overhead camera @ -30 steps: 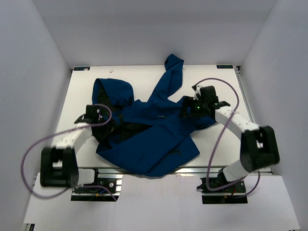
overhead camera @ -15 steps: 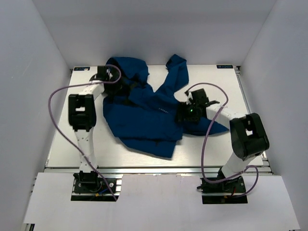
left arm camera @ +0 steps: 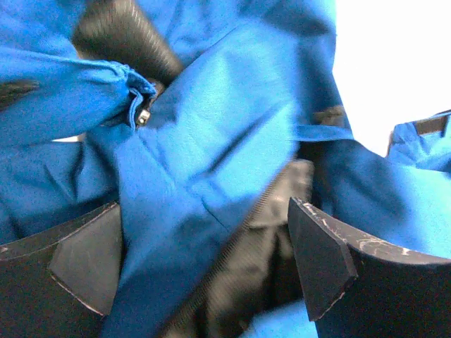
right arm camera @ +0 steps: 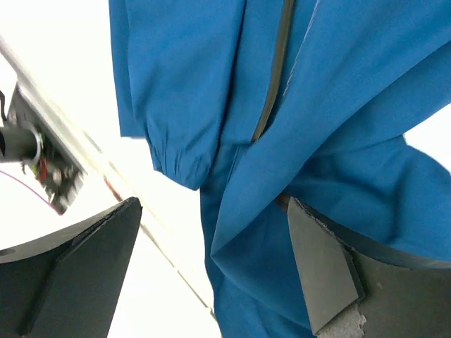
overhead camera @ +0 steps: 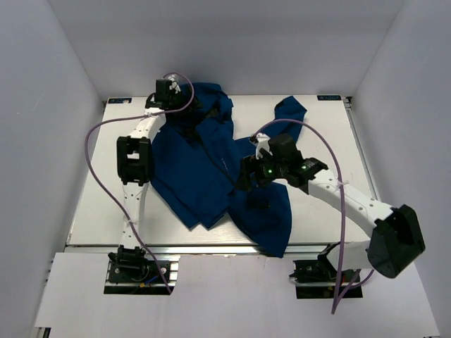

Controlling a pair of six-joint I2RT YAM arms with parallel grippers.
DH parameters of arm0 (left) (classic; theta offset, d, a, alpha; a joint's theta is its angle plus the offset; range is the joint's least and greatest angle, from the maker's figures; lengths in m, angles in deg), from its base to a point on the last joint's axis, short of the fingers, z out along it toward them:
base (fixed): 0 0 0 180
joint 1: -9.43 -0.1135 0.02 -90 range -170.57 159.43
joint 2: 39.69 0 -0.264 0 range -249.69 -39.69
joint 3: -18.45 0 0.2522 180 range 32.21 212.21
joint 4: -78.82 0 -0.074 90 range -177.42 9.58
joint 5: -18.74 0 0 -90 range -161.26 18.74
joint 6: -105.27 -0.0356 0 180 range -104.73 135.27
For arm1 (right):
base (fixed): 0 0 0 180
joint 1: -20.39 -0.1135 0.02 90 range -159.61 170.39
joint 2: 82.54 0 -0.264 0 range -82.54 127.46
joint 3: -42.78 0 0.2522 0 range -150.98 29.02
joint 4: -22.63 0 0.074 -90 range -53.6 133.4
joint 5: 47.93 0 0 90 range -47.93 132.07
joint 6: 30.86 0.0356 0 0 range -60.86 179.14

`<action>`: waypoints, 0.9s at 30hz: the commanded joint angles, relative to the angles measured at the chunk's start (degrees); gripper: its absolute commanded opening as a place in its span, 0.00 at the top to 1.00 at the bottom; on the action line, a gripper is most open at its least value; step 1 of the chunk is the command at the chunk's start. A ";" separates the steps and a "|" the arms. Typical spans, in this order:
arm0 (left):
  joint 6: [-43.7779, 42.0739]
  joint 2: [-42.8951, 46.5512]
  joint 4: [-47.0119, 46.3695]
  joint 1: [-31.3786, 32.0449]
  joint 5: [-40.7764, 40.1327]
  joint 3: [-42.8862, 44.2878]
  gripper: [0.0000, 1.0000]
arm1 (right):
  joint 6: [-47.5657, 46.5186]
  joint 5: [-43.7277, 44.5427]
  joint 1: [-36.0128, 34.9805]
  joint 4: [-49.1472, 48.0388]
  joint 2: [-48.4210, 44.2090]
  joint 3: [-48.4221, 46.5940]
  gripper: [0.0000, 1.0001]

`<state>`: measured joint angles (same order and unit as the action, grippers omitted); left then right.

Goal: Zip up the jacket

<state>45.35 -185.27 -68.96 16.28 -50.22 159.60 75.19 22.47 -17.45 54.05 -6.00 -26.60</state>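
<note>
Your left claw (left arm camera: pixel 204 236) is spread wide, with the navy jacket (overhead camera: pixel 201 169) bunched between its fingers, black lining showing. Your right claw (right arm camera: pixel 211 225) is spread too, with jacket folds between and beyond its fingers, over the table (overhead camera: pixel 99 179).

Navy jacket (overhead camera: pixel 201 179) sprawled on white table (overhead camera: pixel 331 113), left claw (overhead camera: pixel 185 105) at its far edge, right claw (overhead camera: pixel 244 178) mid-fabric.
</note>
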 commanded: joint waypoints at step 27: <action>9.81 60.42 6.16 31.56 -15.15 -73.34 0.02 | 8.46 5.88 -0.21 -3.67 -13.26 23.79 0.11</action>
<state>53.05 -123.50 -59.30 47.43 -62.92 85.99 82.27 28.46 -17.23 54.55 -21.04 -3.73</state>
